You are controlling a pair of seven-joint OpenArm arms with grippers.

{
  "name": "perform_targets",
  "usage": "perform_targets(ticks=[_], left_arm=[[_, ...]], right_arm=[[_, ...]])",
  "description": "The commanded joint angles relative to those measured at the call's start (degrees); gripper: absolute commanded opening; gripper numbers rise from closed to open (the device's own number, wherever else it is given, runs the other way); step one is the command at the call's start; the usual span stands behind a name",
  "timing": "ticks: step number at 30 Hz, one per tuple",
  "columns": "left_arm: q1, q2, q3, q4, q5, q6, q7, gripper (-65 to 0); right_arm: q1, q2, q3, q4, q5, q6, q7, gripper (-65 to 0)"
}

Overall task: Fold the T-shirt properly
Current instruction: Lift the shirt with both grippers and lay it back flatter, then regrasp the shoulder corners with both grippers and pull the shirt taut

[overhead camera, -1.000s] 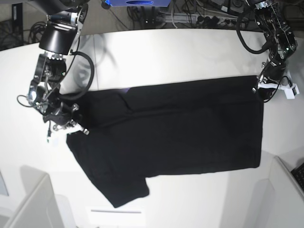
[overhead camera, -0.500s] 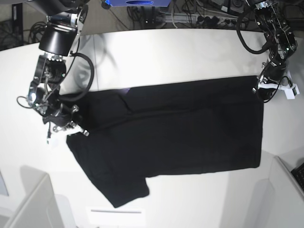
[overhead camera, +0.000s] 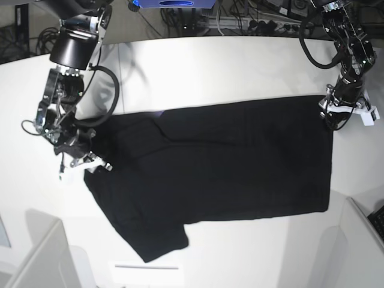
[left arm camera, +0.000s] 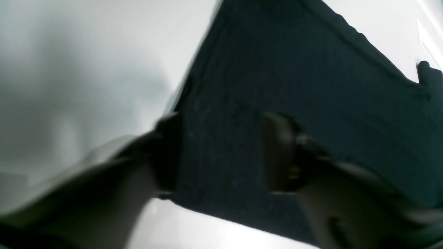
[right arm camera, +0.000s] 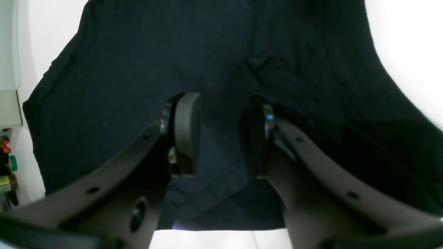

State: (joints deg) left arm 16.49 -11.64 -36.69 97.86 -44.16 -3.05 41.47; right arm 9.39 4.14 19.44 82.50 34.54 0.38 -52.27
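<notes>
1. Plainly, the right gripper (right arm camera: 221, 135) has its jaws parted with a clear gap between the two pads; nothing is pinched, and dark cloth shows through the gap below them.
2. Over on the other side, the left gripper (left arm camera: 221, 152) also stands with its jaws apart, one finger (left arm camera: 280, 152) over the cloth and the other at its edge; the view is blurred, so whether either finger touches the fabric cannot be told.
3. Partly folded on the white table (overhead camera: 210, 66) lies the T-shirt (overhead camera: 228, 162), plain black side up, one sleeve pointing toward the near edge.
4. From the base view, the right gripper (overhead camera: 84, 159) sits at the shirt's left end and the left gripper (overhead camera: 336, 111) at its far right corner.
</notes>
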Motion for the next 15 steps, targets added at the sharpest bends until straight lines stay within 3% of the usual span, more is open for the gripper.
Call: perform_targets(ticks=[1, 3, 7, 11, 15], left_arm=[[-0.89, -0.98, -2.21, 1.26, -0.54, -0.51, -1.52, -23.5], [-1.68, -0.89, -5.03, 1.34, -0.63, -0.60, -1.34, -21.1], [2.19, -0.80, -9.51, 2.84, -3.18, -2.62, -1.34, -20.9], [7.11, -0.71, -12.85, 2.66, -8.72, -6.93, -1.34, -20.9], [11.07, -0.62, -14.17, 2.14, -8.72, -11.59, -1.34, -21.1]], right_arm=[[0.50, 0.65, 0.38, 1.59, 0.93, 0.01, 1.06, -42.6], [-1.17, 0.30, 1.44, 3.96, 0.93, -0.95, 1.59, -42.8], [-8.11, -3.39, 7.06, 14.78, 1.02, -10.62, 7.57, -42.2], [-14.09, -4.89, 7.24, 21.72, 1.37, -11.15, 8.18, -41.9], [-18.40, -9.46, 11.90, 22.69, 1.37, -11.15, 8.62, -34.1]])
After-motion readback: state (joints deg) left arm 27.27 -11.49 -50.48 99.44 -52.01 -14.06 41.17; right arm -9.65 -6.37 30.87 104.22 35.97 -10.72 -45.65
